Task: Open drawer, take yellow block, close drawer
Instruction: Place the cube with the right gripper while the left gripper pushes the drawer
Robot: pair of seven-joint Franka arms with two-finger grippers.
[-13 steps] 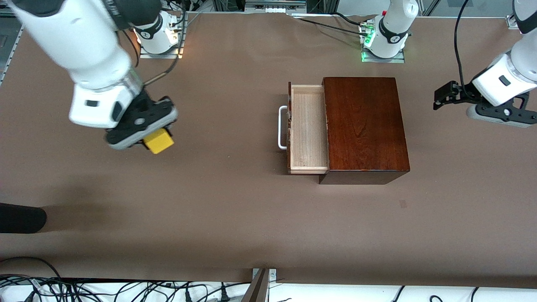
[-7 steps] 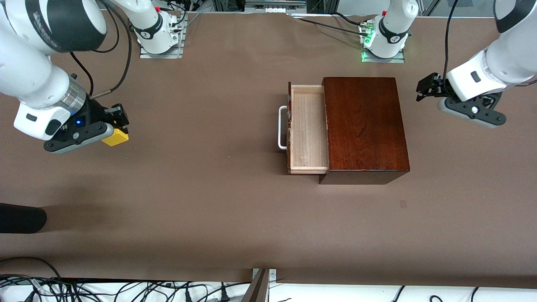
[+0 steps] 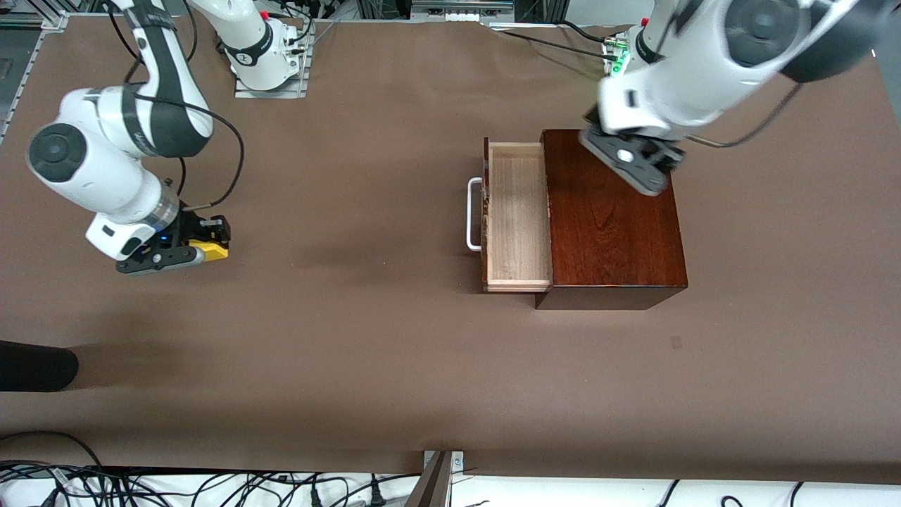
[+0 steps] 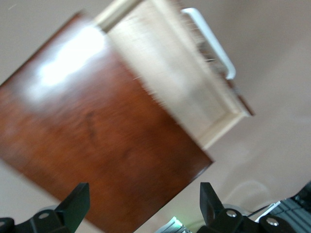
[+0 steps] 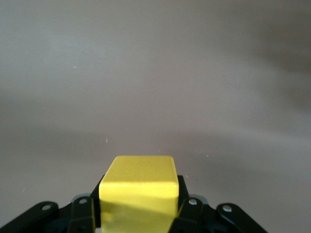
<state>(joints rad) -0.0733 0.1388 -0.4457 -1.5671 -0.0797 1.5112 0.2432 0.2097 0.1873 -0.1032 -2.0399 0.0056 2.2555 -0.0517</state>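
Observation:
The drawer (image 3: pixel 517 215) of the dark reddish-brown box (image 3: pixel 612 232) stands pulled out, its pale inside bare and its white handle (image 3: pixel 474 215) toward the right arm's end. The yellow block (image 3: pixel 211 251) is well above the table near that end, with my right gripper (image 3: pixel 211 243) shut on it. In the right wrist view the block (image 5: pixel 138 189) fills the gap between the fingers. My left gripper (image 3: pixel 637 165) hangs over the box's top. Its wrist view shows it open (image 4: pixel 143 206) and holding nothing, above the box top (image 4: pixel 97 136) and drawer (image 4: pixel 180 82).
A black object (image 3: pixel 35 366) lies at the table's edge near the right arm's end. Cables (image 3: pixel 211 486) run along the nearest edge. The arm bases (image 3: pixel 264 60) (image 3: pixel 644 70) stand along the farthest edge. Bare brown table surrounds the box.
My right gripper has carried the yellow block toward its end of the table and lowered it. My left arm has swung in from its end to over the box.

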